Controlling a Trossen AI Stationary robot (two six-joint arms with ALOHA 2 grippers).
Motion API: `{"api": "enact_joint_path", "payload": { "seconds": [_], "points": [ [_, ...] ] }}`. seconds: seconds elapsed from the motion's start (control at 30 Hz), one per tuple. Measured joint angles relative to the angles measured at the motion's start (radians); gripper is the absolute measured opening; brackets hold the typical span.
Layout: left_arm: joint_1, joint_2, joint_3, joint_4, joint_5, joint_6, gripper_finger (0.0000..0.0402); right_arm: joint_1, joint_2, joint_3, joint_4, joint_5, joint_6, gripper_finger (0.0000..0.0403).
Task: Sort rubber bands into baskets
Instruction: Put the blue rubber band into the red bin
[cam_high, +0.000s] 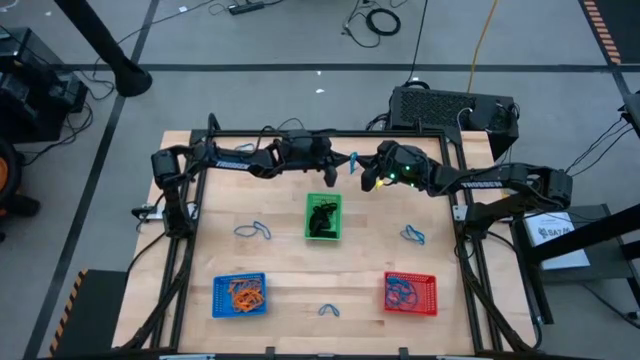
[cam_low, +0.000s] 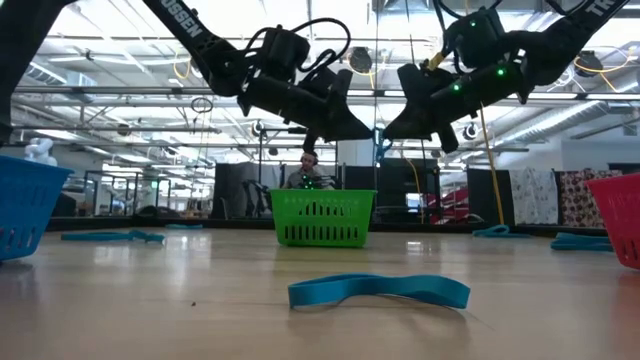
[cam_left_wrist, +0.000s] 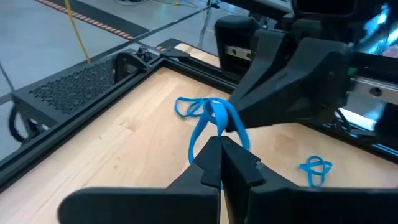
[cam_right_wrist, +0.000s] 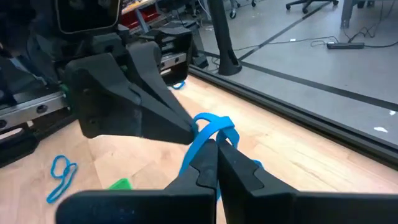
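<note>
From above, the blue rubber band held over the worktop behind the green basket is a hard-to-read sliver. The wrist views show it clearly: the left end effector and right end effector are both clamped shut on it, fingertips nearly touching, the band hanging between them.
</note>
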Motion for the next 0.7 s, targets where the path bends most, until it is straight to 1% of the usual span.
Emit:
{"api": "enact_joint_path", "payload": {
  "seconds": [0.1, 0.17, 0.47, 0.57, 0.7],
  "points": [
    [0.003, 0.0, 0.0, -0.005, 0.023, -0.001, 0.0008, 0.0, 0.0, 0.0, 0.0, 0.0, 0.0, 0.0],
    [0.002, 0.0, 0.0, -0.008, 0.026, -0.006, 0.0022, 0.0, 0.0, 0.0, -0.002, 0.0, -0.001, 0.0],
    [-0.003, 0.0, 0.0, -0.011, 0.034, -0.007, 0.0136, 0.0, 0.0, 0.0, -0.001, -0.001, 0.006, 0.0],
    [-0.005, 0.0, 0.0, -0.02, 0.035, -0.008, 0.0166, 0.0, 0.0, 0.0, 0.0, -0.001, 0.011, 0.0],
    [-0.01, 0.0, 0.0, -0.019, 0.036, -0.008, 0.0197, 0.0, 0.0, 0.0, 0.004, -0.001, 0.017, 0.0]
  ]
}}
